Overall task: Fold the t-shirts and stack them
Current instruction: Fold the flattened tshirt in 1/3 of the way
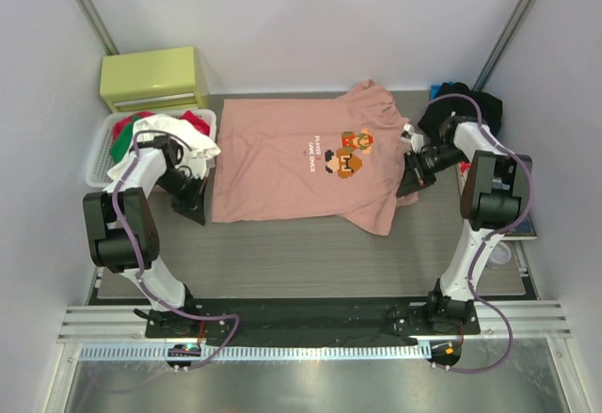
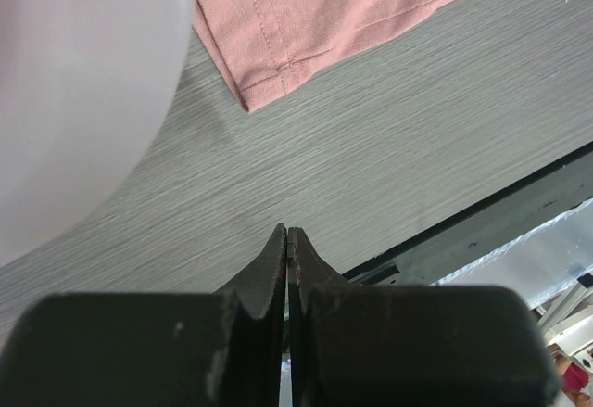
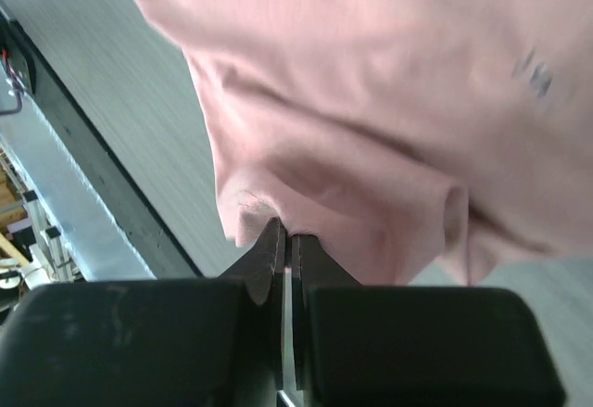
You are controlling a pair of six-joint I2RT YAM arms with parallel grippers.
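Right hand (image 3: 288, 235) is pinched tight on a bunched sleeve edge of the salmon-pink t-shirt (image 1: 282, 164) (print facing up), which lies spread on the surface (image 1: 310, 253). Left hand (image 2: 287, 233), closed and empty, is near its hem corner.

Bright, even light; faint shadows; salmon-pink t-shirt (image 3: 371, 101) blurred close-up.

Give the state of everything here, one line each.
pink t-shirt: unfolded, spread print-up, one edge pinched.
black t-shirt: crumpled, far right corner.
left gripper: shut, empty, over bare table.
right gripper: shut on the pink t-shirt's edge.
basket: heaped with clothes.
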